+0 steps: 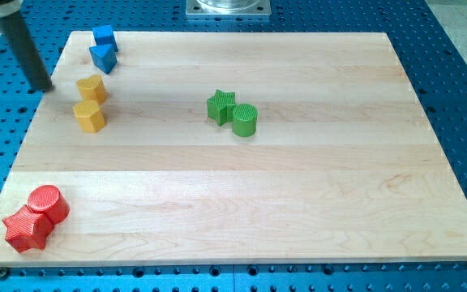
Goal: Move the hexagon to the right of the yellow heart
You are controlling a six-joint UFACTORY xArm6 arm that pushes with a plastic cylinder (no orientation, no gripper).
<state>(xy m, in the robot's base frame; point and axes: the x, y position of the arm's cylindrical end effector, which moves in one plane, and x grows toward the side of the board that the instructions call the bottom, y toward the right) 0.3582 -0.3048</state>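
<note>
Pale wooden board (298, 203) fills the view on a blue perforated table (460, 65). My tip (45, 87) touches nothing, at the board's left edge, left of the yellow hexagon (92, 88). The yellow heart (89, 116) sits just above that hexagon. Red cylinder (47, 201) and red star (26, 229) touch at bottom left; green star (220, 105) and green cylinder (244, 119) touch mid-board; blue cube (103, 36) and blue triangle (103, 57) sit top left.
</note>
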